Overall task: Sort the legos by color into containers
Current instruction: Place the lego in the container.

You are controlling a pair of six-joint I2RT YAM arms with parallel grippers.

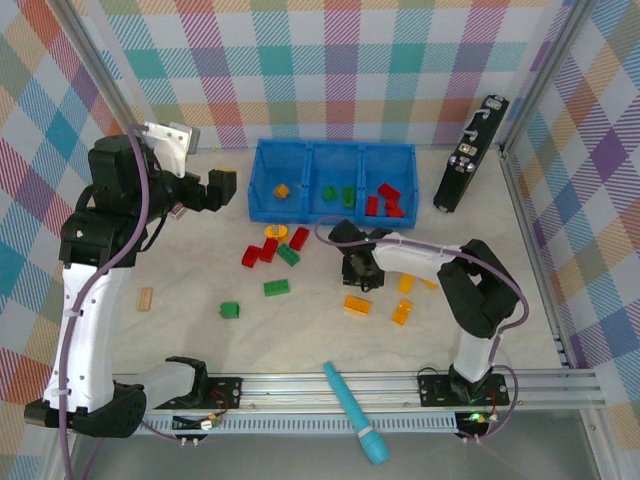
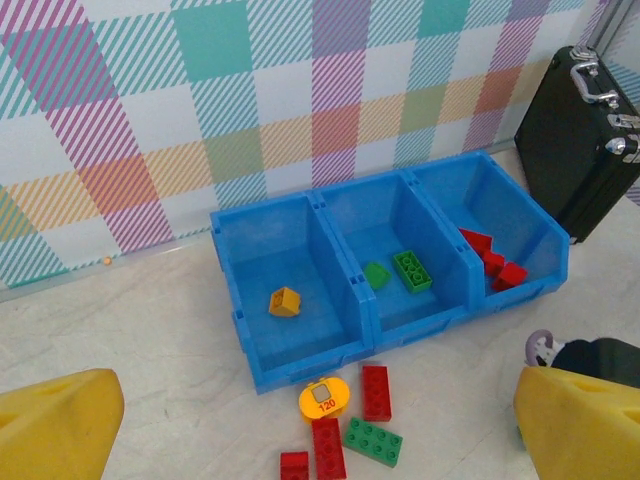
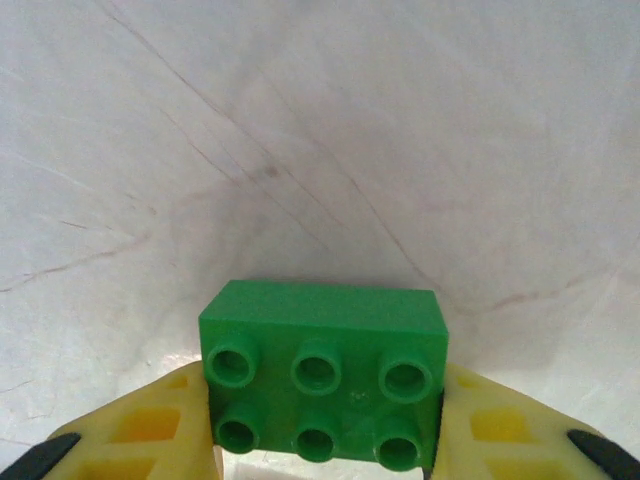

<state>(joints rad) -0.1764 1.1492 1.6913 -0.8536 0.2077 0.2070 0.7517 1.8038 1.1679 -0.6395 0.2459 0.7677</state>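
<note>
your left gripper [image 1: 222,188] is hanging over the table [image 1: 180,330] with its jaws released wide, and nothing is sitting between the yellow fingers [image 2: 55,425]. ahead of those jaws and lower down, the blue tray [image 2: 262,212] is standing against the checked wall with three compartments side by side. the compartment left of the jaws' centre is holding one yellow brick [image 2: 285,301]. the middle one is holding two green bricks [image 2: 412,270]. the right one is holding a pile of red bricks [image 2: 492,262].

short of the tray, about centred between the open fingers, a yellow round piece [image 2: 323,398] is lying just beside the tray front. a red brick [image 2: 376,392] is lying right next to it, and two more red ones [image 2: 327,447] and a flat green brick [image 2: 373,442] are lying nearer the jaws. back toward the bases from the left jaws, a wooden block [image 1: 146,298], a lone green brick [image 1: 230,310] and another green one [image 1: 277,288] are lying apart from each other.

your right gripper [image 3: 325,400] is grasping a studded green brick [image 3: 322,350], with both pads [image 3: 150,430] pressing its sides. you cannot tell whether it is off the table. four orange bricks [image 1: 357,305] are lying near those jaws. a teal tool [image 1: 355,412] is lying well behind them, by the rail. a black case [image 1: 470,155] is leaning in the corner beyond the jaws, to their right.
</note>
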